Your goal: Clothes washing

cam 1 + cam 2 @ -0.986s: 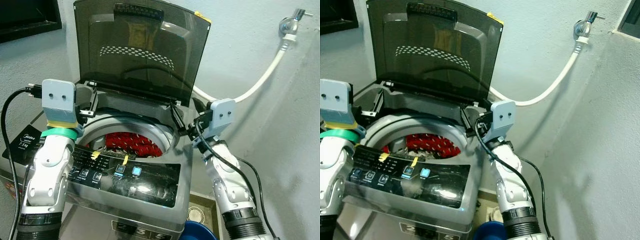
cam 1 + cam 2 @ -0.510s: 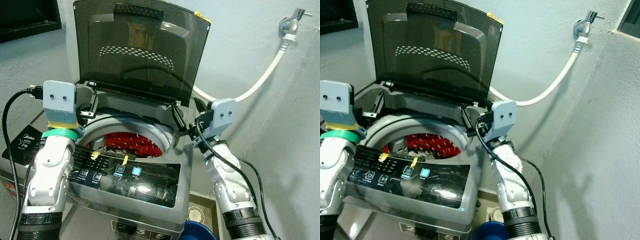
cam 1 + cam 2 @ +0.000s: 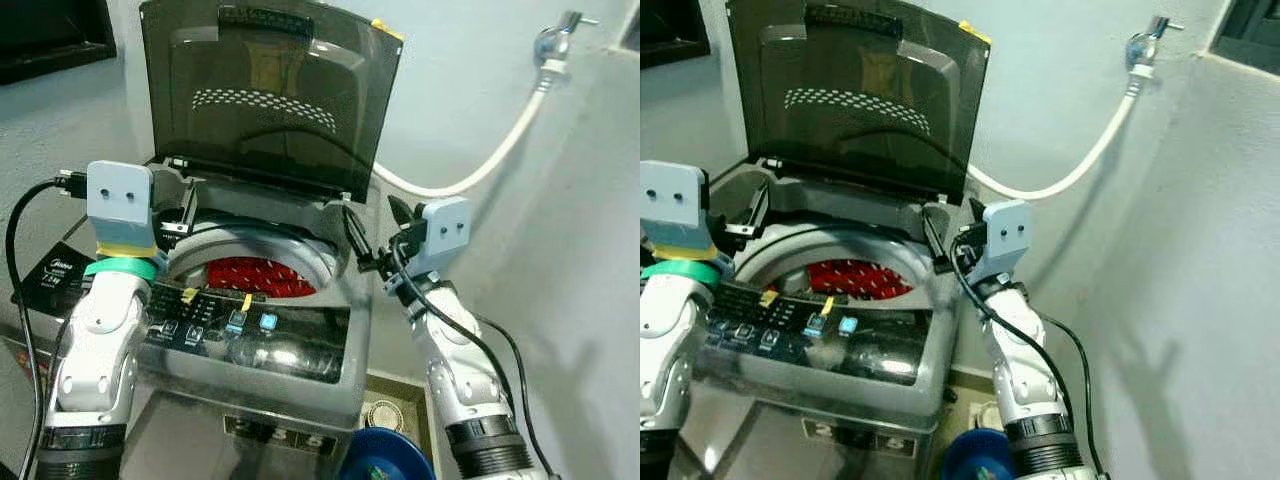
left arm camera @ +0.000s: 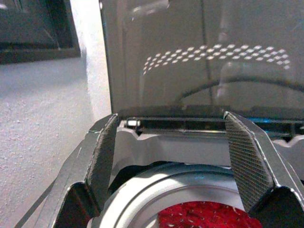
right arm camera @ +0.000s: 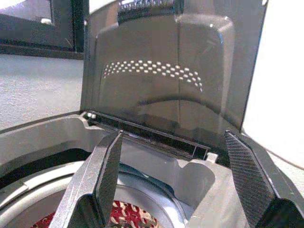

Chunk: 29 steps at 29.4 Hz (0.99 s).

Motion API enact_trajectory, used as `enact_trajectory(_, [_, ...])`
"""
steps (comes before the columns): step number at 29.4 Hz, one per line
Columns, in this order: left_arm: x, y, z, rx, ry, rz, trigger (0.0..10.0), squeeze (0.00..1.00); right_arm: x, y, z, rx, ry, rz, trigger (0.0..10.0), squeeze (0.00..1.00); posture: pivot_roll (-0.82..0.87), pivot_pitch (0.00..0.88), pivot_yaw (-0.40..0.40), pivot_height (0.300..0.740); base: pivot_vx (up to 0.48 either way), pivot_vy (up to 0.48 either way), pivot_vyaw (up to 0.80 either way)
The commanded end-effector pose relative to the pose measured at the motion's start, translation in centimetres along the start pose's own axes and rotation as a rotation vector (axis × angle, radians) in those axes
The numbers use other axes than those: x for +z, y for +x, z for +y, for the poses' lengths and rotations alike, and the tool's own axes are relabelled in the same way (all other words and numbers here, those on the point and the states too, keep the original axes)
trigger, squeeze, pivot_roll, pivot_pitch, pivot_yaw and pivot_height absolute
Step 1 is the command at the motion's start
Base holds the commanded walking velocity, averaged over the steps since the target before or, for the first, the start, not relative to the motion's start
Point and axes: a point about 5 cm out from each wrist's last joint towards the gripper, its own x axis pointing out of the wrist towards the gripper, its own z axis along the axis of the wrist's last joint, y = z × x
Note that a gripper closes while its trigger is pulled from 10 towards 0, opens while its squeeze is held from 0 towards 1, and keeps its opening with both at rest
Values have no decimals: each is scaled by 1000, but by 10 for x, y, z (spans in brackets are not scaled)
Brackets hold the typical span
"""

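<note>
A grey top-loading washing machine (image 3: 250, 335) stands before me with its smoky lid (image 3: 270, 100) raised upright. A red patterned cloth (image 3: 255, 277) lies inside the drum. My left gripper (image 3: 182, 215) hovers at the tub's left rim, open and empty; in the left wrist view its fingers (image 4: 244, 156) frame the lid hinge and the red cloth (image 4: 209, 216). My right gripper (image 3: 372, 235) is held at the tub's right rim, also open with nothing between its fingers (image 5: 107, 171), and it looks across the tub at the lid (image 5: 175, 71).
A white hose (image 3: 480, 165) runs from a wall tap (image 3: 555, 30) down behind the machine. A blue basin (image 3: 385, 460) and a floor drain (image 3: 380, 415) lie at the machine's right foot. A wall stands close on the right, and a dark frame (image 3: 50, 40) hangs on the wall at upper left.
The camera has pulled back a little, so the whole scene sits higher and smaller. Both grippers keep their places at the tub's rim, still open.
</note>
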Motion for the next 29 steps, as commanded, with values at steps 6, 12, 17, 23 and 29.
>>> enact_trajectory(6, [0, 1, -2, -8, -6, 1, 10000, 0, -4, -3, -2, -5, -23, 22, 10000, 0, 39, 0, -30, 740, -285, 0, 0])
enact_trajectory(12, [0, 1, -3, -9, -5, 0, 10000, 0, -5, -3, -1, 6, -39, 28, 10000, 0, 39, 0, -30, 740, -283, 0, 0])
enact_trajectory(17, [0, 1, -2, -7, -5, 1, 10000, 0, -5, -3, 0, 12, -47, 31, 10000, 0, 39, 0, -30, 740, -272, 0, 0])
enact_trajectory(23, [0, 1, -3, -6, -4, 2, 10000, 0, -7, -3, 1, 26, -63, 42, 10000, 0, 41, 0, -32, 740, -263, 0, 0])
enact_trajectory(29, [0, 1, -3, -5, -13, 3, 10000, 0, -8, -3, 5, 60, -80, 51, 10000, 0, 38, 0, -32, 740, 0, 0, 786])
